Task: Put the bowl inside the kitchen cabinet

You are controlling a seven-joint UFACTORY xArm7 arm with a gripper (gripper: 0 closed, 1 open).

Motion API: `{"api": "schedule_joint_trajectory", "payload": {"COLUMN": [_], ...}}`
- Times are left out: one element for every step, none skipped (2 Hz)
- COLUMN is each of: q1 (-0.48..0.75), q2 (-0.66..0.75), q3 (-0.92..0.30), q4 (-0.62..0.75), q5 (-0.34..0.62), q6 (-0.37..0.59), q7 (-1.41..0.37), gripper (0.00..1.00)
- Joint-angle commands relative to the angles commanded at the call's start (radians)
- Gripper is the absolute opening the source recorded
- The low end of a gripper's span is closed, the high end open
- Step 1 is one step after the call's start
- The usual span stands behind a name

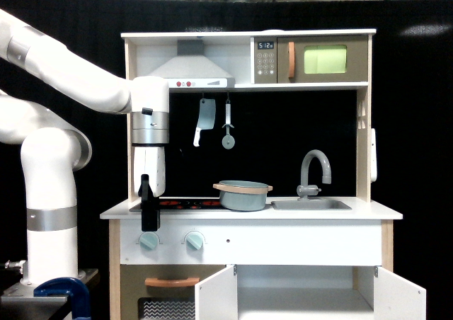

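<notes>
A grey-blue bowl (pixel 243 195) with a tan rim band sits on the toy kitchen's countertop (pixel 368 210) at centre frame, between the hob (pixel 185 204) and the sink (pixel 311 204), untouched and apart from the arm. Below it, at the frame's lower edge, the kitchen cabinet (pixel 304 295) stands with both white doors swung wide, apparently readied to receive it. The robot's gripper (pixel 150 219) hangs at the counter's front edge, left of centre, holding nothing; whether its dark fingers are spread cannot be told.

exterior view | head-on to toy kitchen (pixel 248 221) | counter height | mid-range | arm at view's left
</notes>
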Motion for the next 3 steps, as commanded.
{"api": "schedule_joint_trajectory", "payload": {"q1": [-0.003,-0.006,-0.033], "q2": [-0.009,-0.184,-0.121], "q3": [0.002,0.008,-0.016], "q4": [0.011,0.04,0.101], "q5": [-0.008,0.006,0.049], "q6": [0.02,0.084,0.005], "q7": [0.003,0.05,0.117], "gripper": [1.0,1.0,1.0]}}
